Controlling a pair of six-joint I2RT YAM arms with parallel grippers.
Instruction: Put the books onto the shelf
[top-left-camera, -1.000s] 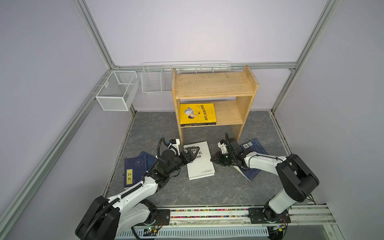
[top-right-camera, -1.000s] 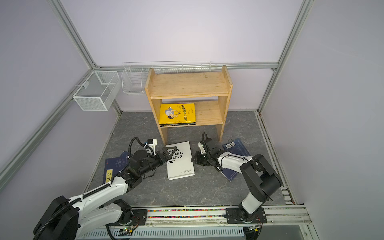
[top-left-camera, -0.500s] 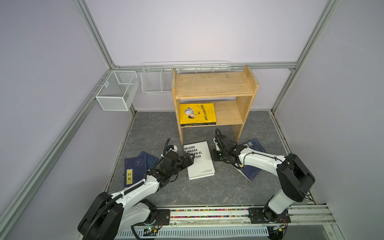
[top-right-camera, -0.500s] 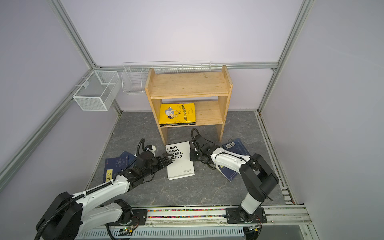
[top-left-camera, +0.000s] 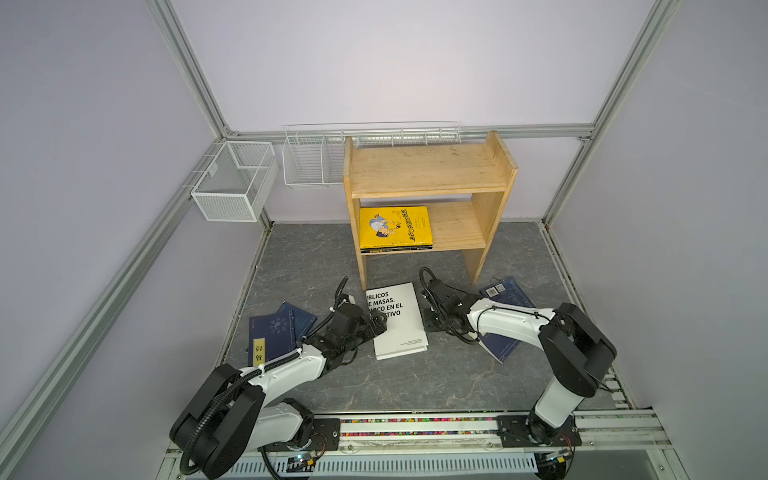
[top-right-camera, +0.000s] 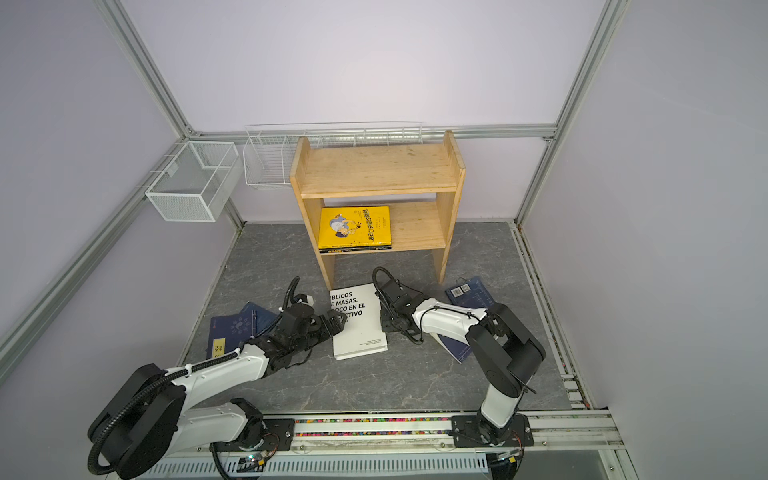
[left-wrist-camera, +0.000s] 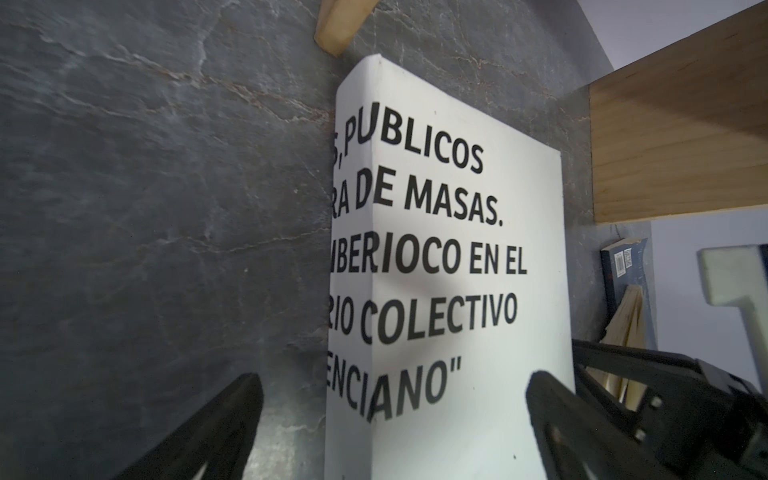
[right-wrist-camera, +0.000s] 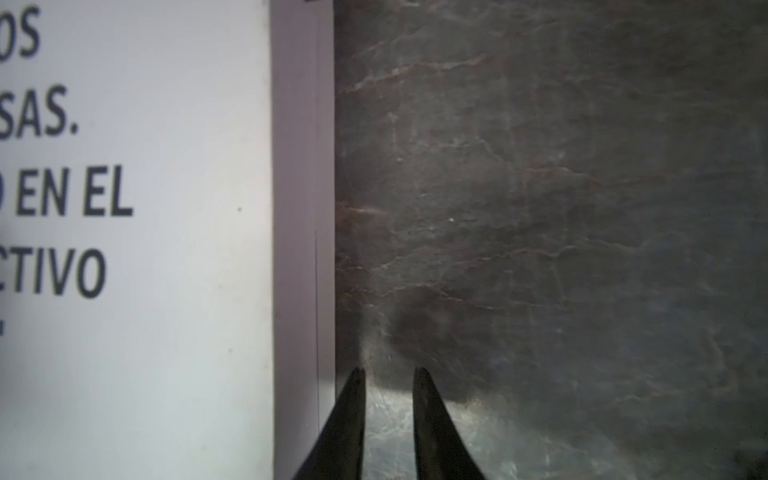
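Observation:
A thick white book (top-left-camera: 397, 320) (top-right-camera: 357, 322) with black lettering lies flat on the floor in front of the pine shelf (top-left-camera: 428, 170) (top-right-camera: 374, 170). My left gripper (top-left-camera: 376, 326) (left-wrist-camera: 395, 380) is wide open and straddles its spine edge (left-wrist-camera: 349, 257), one finger over the floor and one over the cover. My right gripper (top-left-camera: 430, 322) (right-wrist-camera: 389, 370) points down at the floor just beside the book's page edge (right-wrist-camera: 303, 208). Its jaws stand a little apart with nothing between them. A yellow book (top-left-camera: 395, 226) (top-right-camera: 355, 227) lies on the lower tier on top of a thin black book (top-left-camera: 395, 248).
Navy books lie on the floor at the left (top-left-camera: 278, 332) and at the right (top-left-camera: 505, 291), the right ones partly under my right arm. Two white wire baskets (top-left-camera: 232, 187) (top-left-camera: 311, 166) hang on the back-left walls. The arms' rail (top-left-camera: 415, 428) runs along the front.
My left gripper has dropped lower against the white book's left edge. My right gripper has shifted left and come down beside the book's right edge.

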